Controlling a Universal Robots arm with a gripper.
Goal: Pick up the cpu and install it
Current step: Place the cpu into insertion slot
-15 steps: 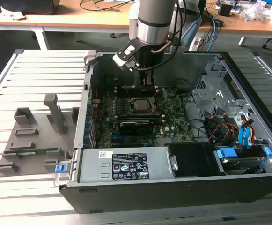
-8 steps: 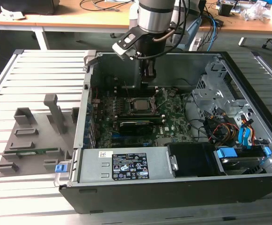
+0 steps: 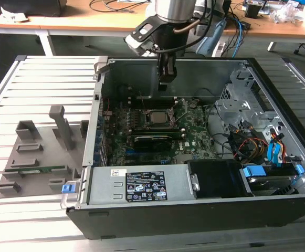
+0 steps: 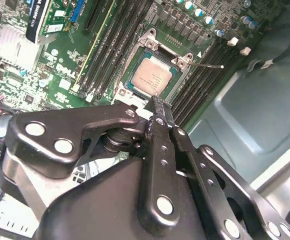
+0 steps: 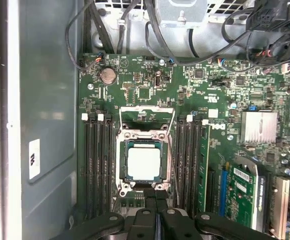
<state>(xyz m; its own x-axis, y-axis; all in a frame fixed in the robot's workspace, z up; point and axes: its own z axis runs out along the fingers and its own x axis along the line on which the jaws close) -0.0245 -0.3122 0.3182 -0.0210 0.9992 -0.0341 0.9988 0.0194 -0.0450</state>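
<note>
The cpu (image 3: 156,116) is a small square chip with a silvery top. It lies flat in the socket on the green motherboard (image 3: 194,134) inside the open computer case, and both wrist views show it (image 4: 149,77) (image 5: 144,163). The socket's metal frame (image 5: 147,116) stands swung open beside it, and its thin lever (image 4: 208,65) sticks out to one side. My gripper (image 3: 164,85) hangs above the board, just off the socket's edge and not touching the chip. Its fingers (image 5: 155,196) are pressed together, shut on nothing.
The case walls (image 3: 102,79) ring the board. A drive cage (image 3: 241,105) and bundled cables (image 3: 252,144) fill the exterior view's right. A silver-grey power supply (image 3: 142,186) lies along the near side. Outside the case, a grey fixture (image 3: 29,157) holds a green memory stick (image 3: 37,169).
</note>
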